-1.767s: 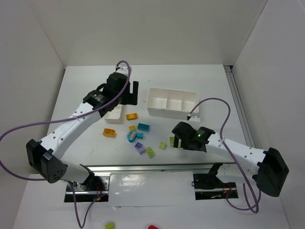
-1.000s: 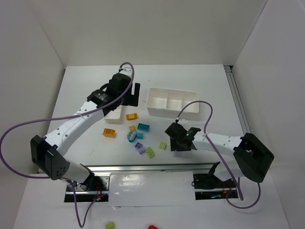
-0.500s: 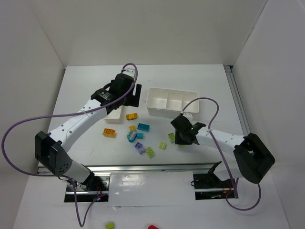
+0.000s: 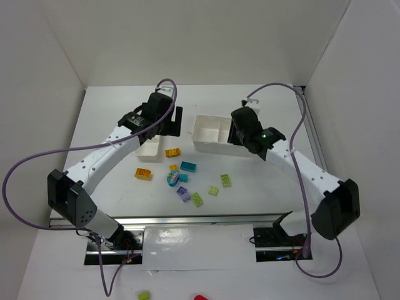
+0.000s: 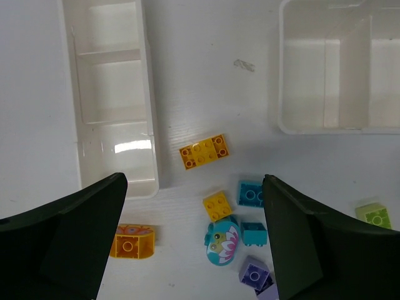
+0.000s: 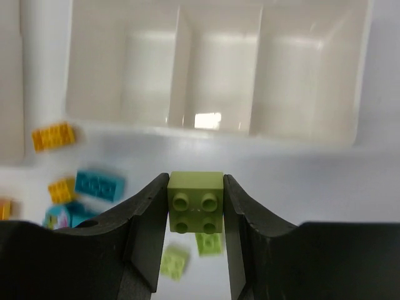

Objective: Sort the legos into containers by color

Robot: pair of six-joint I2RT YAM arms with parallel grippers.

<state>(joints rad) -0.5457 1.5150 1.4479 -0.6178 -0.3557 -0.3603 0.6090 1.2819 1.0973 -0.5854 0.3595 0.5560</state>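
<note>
My right gripper (image 6: 196, 212) is shut on a light green lego (image 6: 196, 202), held in the air just in front of the wide three-compartment container (image 6: 212, 134). From above, that gripper (image 4: 240, 130) hangs over the right part of this container (image 4: 209, 149). My left gripper (image 5: 194, 178) is open and holds nothing, high above the loose legos beside the narrow three-compartment container (image 5: 150, 125). Below it lie an orange brick (image 5: 204, 151), a yellow one (image 5: 217, 205), teal ones (image 5: 251, 194), a purple one (image 5: 255, 274) and a rounded orange one (image 5: 132, 242). Light green legos (image 4: 225, 180) lie to the right.
A metal rail (image 4: 200, 219) runs along the near table edge, with a stray green bit (image 4: 144, 295) and a red bit (image 4: 200, 298) beyond it. White walls close in the back and both sides. Purple cables (image 4: 294, 94) loop off both arms.
My right gripper shut on a light green lego at the table, lifted it and swung back and up to the wide container. The left gripper stayed over the narrow container.
</note>
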